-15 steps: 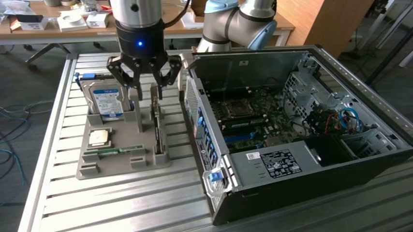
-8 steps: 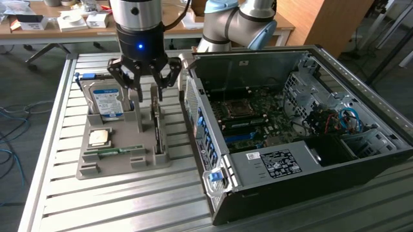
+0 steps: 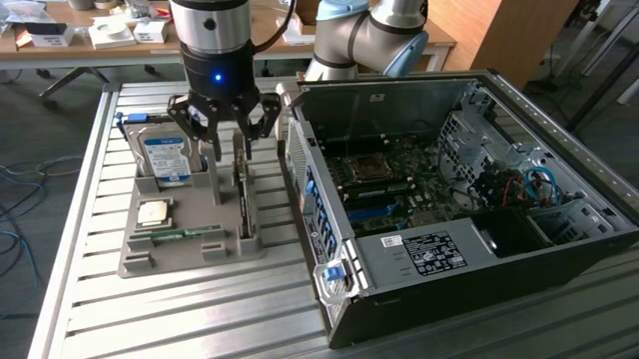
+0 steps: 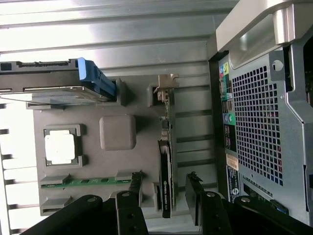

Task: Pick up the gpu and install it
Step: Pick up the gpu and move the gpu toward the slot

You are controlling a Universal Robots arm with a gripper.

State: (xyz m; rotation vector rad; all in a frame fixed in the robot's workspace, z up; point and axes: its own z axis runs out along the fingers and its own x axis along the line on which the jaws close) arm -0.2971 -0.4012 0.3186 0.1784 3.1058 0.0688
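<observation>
Wrist view: jaws apart, straddling the gpu [image 4: 167, 166] upright at the edge of the tray [image 4: 146, 142]; a skewed close could tip or jam it.

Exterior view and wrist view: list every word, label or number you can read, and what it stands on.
No text is legible.
Blue label on the hard drive: too blurred.
White sticker on the computer case: too small.
Print on the gpu: blurred.
Rear-panel stickers on the case: blurred.
</observation>
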